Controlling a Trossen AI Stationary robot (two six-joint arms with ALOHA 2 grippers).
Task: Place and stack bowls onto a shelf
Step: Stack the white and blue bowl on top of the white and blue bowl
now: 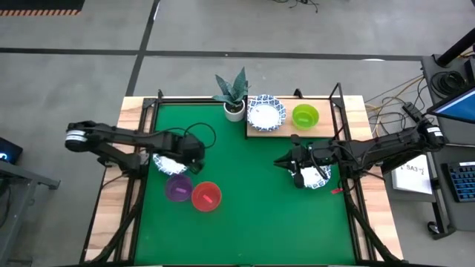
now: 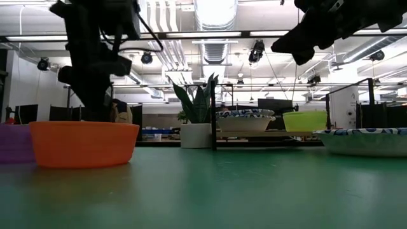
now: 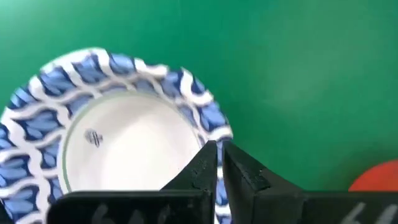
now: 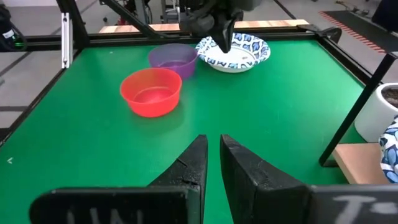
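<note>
The green mat (image 1: pixel 245 215) is the landmark: a smooth, flat, dark-framed field covering most of the table.

On the mat's far edge, right of centre, lies the shelf (image 1: pixel 278 131), a flat rectangular board of pale wood. On it sit a white blue-rimmed bowl on the shelf (image 1: pixel 265 112) and, just beside it toward the mat's right edge, a plain glossy green bowl (image 1: pixel 305 116); whether the blue-rimmed one is a single bowl or a stack I cannot tell. A small white plant pot (image 1: pixel 234 110) with stiff pointed leaves stands at the shelf's left end.

Near the mat's left edge, the left gripper (image 3: pixel 219 163) hovers above the rim of a shallow round blue-rimmed bowl (image 3: pixel 109 134), white inside with a small mark at its bottom and empty. Its dark fingers are nearly together with the rim's edge still below their tips.

Just in front of that bowl, toward the mat's middle, a translucent purple bowl (image 1: pixel 178 188) and a red bowl (image 1: pixel 206 196) sit touching, both smooth plastic, both empty.

Near the mat's right edge, the right gripper (image 4: pixel 212 162) hangs above the surface, fingers nearly closed with only a thin gap and nothing between them. Another blue-rimmed bowl (image 1: pixel 315 177) rests under that arm.
</note>
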